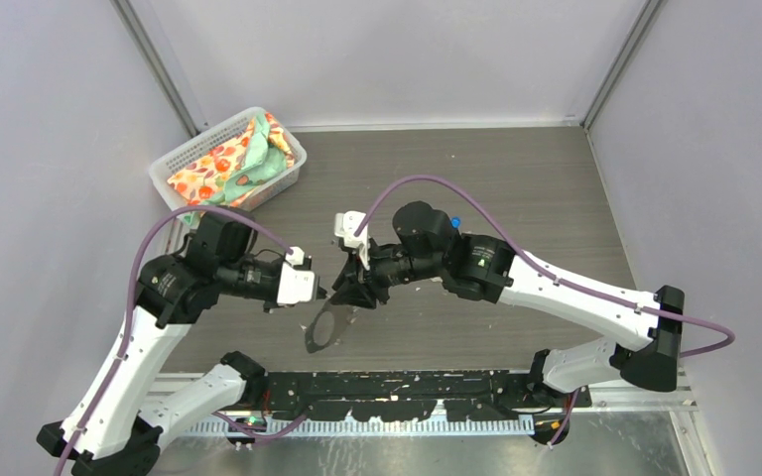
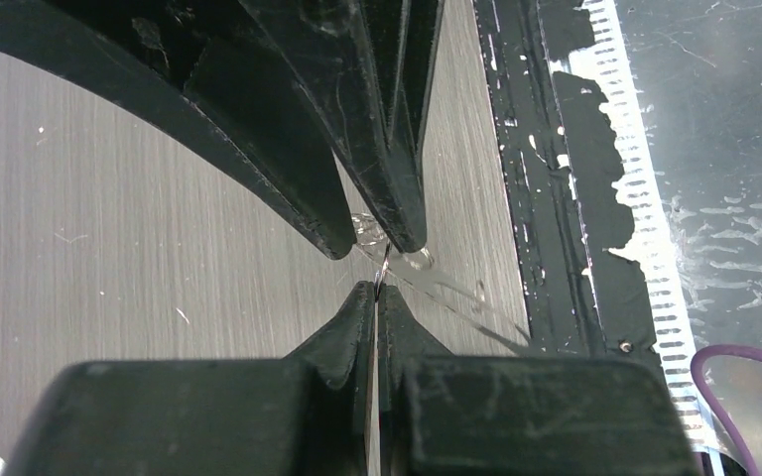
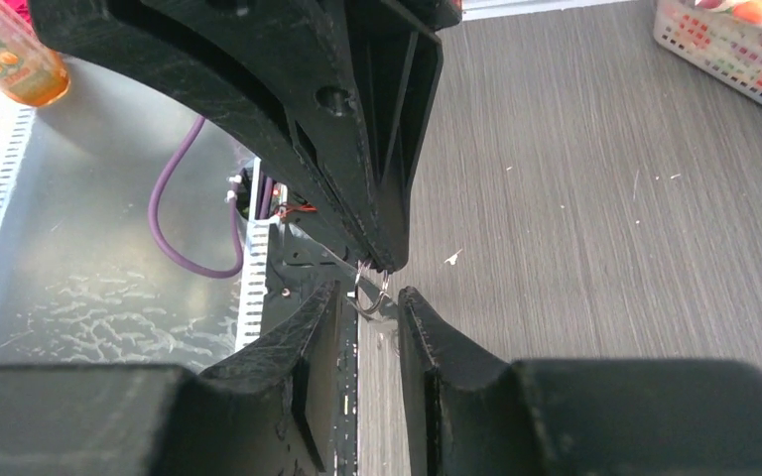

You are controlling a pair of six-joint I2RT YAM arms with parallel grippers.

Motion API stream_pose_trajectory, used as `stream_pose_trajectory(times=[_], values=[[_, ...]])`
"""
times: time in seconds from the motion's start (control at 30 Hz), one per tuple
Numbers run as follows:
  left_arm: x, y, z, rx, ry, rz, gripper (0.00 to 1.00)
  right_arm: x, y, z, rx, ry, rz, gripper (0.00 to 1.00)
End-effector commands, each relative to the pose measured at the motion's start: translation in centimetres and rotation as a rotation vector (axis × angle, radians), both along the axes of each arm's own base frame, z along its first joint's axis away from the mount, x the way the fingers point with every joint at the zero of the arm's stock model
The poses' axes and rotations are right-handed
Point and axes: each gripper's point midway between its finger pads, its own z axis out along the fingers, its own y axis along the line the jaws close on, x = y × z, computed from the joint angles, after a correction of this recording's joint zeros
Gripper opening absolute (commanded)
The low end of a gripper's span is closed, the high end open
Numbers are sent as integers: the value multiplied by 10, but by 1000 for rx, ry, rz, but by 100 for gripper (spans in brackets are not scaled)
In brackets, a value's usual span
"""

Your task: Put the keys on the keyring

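My two grippers meet tip to tip above the middle of the table. The left gripper [image 1: 323, 294] [image 2: 378, 289] is shut on the small silver ring of the keyring [image 1: 319, 332], whose flat, see-through grey tag hangs down toward the near edge. The right gripper [image 1: 349, 295] [image 3: 369, 302] faces it with its jaws a little apart. The small silver ring [image 3: 368, 300] of the keyring [image 2: 419, 261] sits between the right fingertips, just under the left fingers [image 3: 389, 253]. No key shows plainly. A small blue thing [image 1: 454, 222] peeks out behind the right wrist; I cannot tell what it is.
A white mesh basket [image 1: 174, 162] holding patterned cloths stands at the back left corner. The black base rail [image 1: 407, 385] runs along the near edge. An orange bottle [image 3: 10, 50] shows off the table in the right wrist view. Grey walls enclose three sides.
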Motion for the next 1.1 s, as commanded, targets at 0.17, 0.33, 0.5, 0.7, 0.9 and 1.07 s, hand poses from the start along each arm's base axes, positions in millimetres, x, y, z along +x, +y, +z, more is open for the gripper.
stream_pose_trajectory(times=[0.17, 0.33, 0.5, 0.7, 0.9, 1.07], values=[[-4, -5, 12, -40, -4, -25, 0, -2, 4, 32, 55, -82, -1, 30], [-5, -5, 15, -41, 14, -21, 0, -2, 4, 24, 9, -104, -10, 21], [-5, -6, 18, -52, 22, -11, 0, 2, 2, 10, -76, -144, -42, 32], [-9, -6, 21, -62, 16, -25, 0, 6, 3, 10, -75, -157, -72, 20], [-14, -4, 19, -62, 12, -49, 0, 15, 2, 16, -48, -188, -129, 29], [-15, -4, 19, -62, 10, -51, 0, 16, -3, 29, -7, -209, -148, 31]])
